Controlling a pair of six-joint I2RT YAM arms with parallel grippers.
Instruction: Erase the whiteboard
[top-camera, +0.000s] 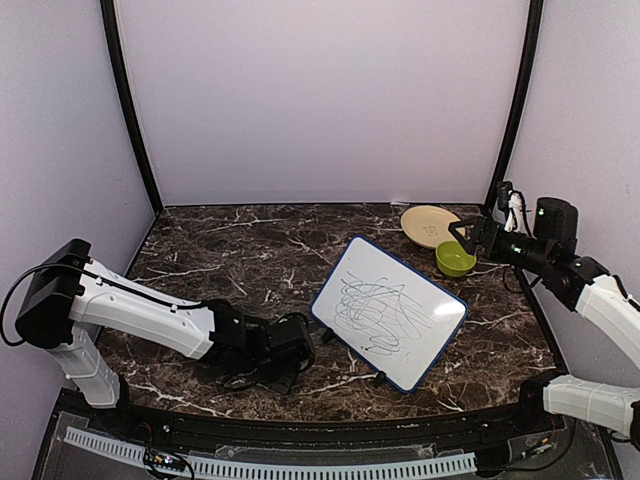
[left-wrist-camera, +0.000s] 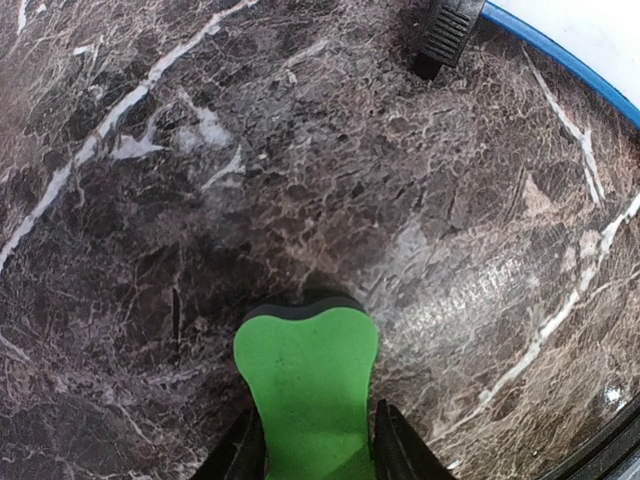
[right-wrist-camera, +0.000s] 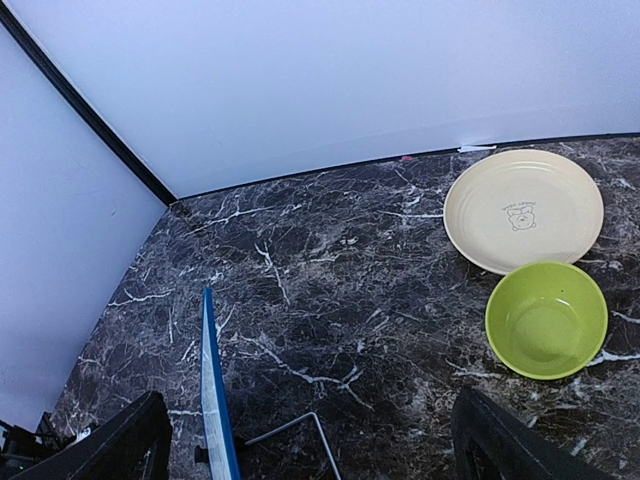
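Observation:
The whiteboard (top-camera: 390, 310) stands tilted on its wire stand at the table's centre, covered in black scribbles. My left gripper (top-camera: 298, 347) is low on the table just left of the board. In the left wrist view it (left-wrist-camera: 318, 452) is closing on the green bone-shaped eraser (left-wrist-camera: 305, 375), which lies on the marble. The board's blue-framed corner (left-wrist-camera: 590, 40) and a black foot (left-wrist-camera: 445, 30) are ahead of it. My right gripper (top-camera: 468, 236) is open and empty, raised at the back right. In the right wrist view the right gripper (right-wrist-camera: 315, 450) looks down on the board edge-on (right-wrist-camera: 214, 400).
A tan plate (top-camera: 430, 225) lies at the back right, with a small green bowl (top-camera: 455, 259) in front of it. Both show in the right wrist view, the plate (right-wrist-camera: 524, 208) and the bowl (right-wrist-camera: 546, 320). The wire stand (right-wrist-camera: 300, 435) sticks out behind the board. Walls enclose three sides.

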